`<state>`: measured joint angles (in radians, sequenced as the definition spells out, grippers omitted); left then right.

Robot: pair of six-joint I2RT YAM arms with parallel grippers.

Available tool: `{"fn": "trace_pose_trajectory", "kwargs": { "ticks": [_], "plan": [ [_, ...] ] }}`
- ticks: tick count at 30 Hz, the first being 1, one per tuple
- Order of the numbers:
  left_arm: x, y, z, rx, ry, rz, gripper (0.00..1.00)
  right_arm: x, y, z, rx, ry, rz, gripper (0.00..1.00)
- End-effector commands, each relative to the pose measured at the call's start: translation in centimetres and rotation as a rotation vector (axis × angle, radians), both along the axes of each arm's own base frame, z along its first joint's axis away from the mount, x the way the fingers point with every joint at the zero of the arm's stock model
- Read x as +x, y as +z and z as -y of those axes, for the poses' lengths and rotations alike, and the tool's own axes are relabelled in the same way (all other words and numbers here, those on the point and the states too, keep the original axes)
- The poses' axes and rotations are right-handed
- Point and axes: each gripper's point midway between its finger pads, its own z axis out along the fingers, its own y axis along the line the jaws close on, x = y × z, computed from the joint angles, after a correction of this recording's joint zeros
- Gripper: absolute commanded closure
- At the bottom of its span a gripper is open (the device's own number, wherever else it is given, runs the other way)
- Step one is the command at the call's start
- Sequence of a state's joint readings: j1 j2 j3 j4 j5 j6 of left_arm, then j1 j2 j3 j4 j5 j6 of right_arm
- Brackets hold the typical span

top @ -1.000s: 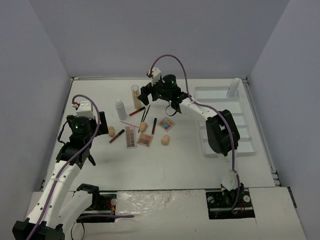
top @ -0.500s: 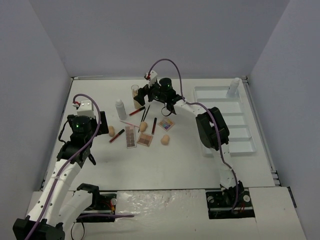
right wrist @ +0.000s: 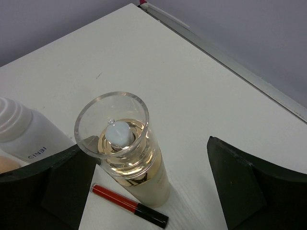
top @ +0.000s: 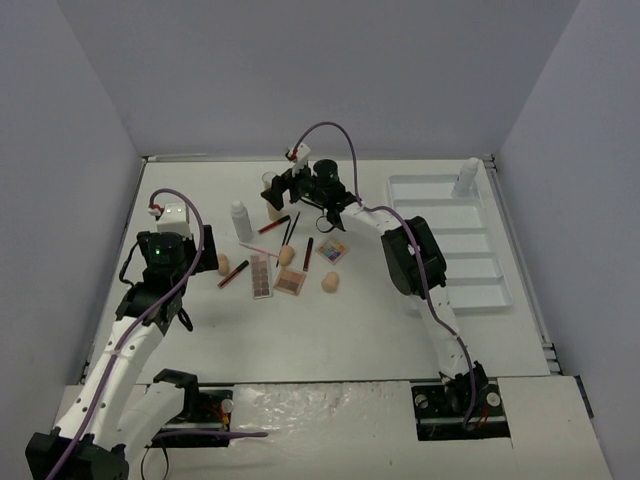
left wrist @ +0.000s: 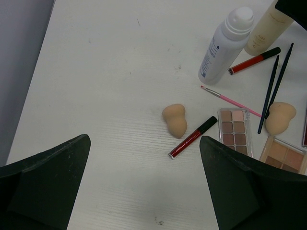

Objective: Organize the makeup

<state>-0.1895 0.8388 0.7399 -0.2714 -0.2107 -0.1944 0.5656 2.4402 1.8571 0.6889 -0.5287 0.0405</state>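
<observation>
1. Currently the right gripper (right wrist: 152,178) has its fingers spread wide and empty. They stand on either side of the clear amber-liquid bottle (right wrist: 125,152), which is upright on the counter (right wrist: 201,91) and nearer the left finger than the right. I see no contact in the right wrist view.
2. Just beside that bottle you have a white bottle (right wrist: 28,138) on the left. A red lip tube (right wrist: 128,206) lies on the counter at the amber bottle's foot.
3. The left gripper (left wrist: 144,184) is also wide and holds nothing. It hovers at the left side of the clutter. Ahead of it lie a beige sponge (left wrist: 174,120), a red-and-black lip tube (left wrist: 193,137) touching or nearly touching the sponge, and an eyeshadow palette (left wrist: 233,132).
4. Step in hand, as I judge it, is the reach for the amber bottle before the grasp. Most of the makeup lies loose at mid-counter. The white tray (top: 470,292) on the right carries one white bottle (top: 465,176) in its far compartment, so the task is early.
5. Next move needs you to centre the bottle between the fingers and close on the body below the clear cap. Then lift straight up, so the neighbouring white bottle and the lip tube are not knocked. The bottle is tall and narrow, so an off-centre squeeze could tip it.
</observation>
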Motion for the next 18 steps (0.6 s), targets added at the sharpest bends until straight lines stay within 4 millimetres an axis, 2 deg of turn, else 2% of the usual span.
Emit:
{"fn": "trace_pose_trajectory", "kwargs": {
  "ticks": [1,6,9,13,16,18],
  "plan": [
    [1.1,2.6,0.2,-0.021,0.009,0.095,0.03,0.4,6.2,-1.7,0.120,0.028,0.156,0.12],
    [1.0,2.6,0.3,-0.022,0.005,0.096,0.03,0.8,5.7,-2.1,0.117,0.032,0.151,0.15],
    [1.0,2.8,0.2,-0.018,0.005,0.101,0.03,0.8,6.1,-2.5,0.122,0.040,0.158,0.20],
    [1.0,2.9,0.2,-0.020,0.005,0.105,0.03,1.1,6.1,-2.7,0.118,0.039,0.157,0.35],
    [1.0,2.9,0.3,-0.021,0.002,0.108,0.03,1.0,6.2,-2.7,0.116,0.038,0.159,0.54],
    [0.9,3.0,0.3,-0.021,0.001,0.109,0.03,1.0,6.8,-2.7,0.119,0.038,0.168,0.69]
  ]
}}
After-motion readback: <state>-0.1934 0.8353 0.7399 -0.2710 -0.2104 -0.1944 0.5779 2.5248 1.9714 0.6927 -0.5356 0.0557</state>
